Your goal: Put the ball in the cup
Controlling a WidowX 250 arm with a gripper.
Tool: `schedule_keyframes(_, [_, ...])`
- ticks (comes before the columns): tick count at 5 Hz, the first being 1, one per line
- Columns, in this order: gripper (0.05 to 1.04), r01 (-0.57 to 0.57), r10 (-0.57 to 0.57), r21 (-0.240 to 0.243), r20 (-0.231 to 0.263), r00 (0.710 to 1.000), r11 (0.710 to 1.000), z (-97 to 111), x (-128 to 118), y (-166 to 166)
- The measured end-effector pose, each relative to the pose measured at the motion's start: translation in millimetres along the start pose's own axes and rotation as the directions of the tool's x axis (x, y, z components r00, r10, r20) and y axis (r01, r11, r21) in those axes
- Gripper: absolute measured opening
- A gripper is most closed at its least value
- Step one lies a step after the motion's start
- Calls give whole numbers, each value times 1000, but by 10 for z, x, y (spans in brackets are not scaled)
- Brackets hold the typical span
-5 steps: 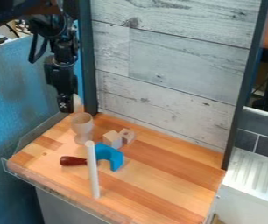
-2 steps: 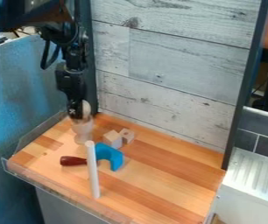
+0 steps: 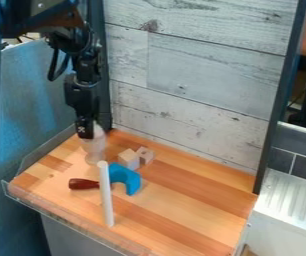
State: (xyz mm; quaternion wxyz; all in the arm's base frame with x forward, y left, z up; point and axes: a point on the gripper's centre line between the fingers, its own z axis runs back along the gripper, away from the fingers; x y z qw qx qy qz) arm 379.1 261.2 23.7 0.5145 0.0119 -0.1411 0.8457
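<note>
The black gripper (image 3: 87,133) hangs at the upper left, its lower end at the cup's mouth. A pale wooden ball (image 3: 99,131) shows just at its right side, partly hidden behind it, right at the top of the cup. The pale wooden goblet-shaped cup (image 3: 95,152) stands upright at the back left of the board; the gripper and ball overlap its rim. The ball rests in the cup and is no longer held.
Right of the cup sit a wooden block (image 3: 128,159) and a smaller block (image 3: 145,154). In front are a blue curved piece (image 3: 129,179), a dark red handle (image 3: 83,184) and an upright white rod (image 3: 106,196). A clear rim (image 3: 69,218) edges the board (image 3: 189,200).
The gripper has moved right and down from left of the cup to its mouth. The ball came along and now sits slightly lower against the gripper than before.
</note>
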Motion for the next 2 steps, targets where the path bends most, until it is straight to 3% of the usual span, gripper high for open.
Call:
schedule_keyframes(1, [1000, 46, -46, 11, -20, 999, 999, -17, -35, 42])
schedule_keyframes(2, [1000, 118, -120, -49, -38, 992, 992, 255, -35, -29])
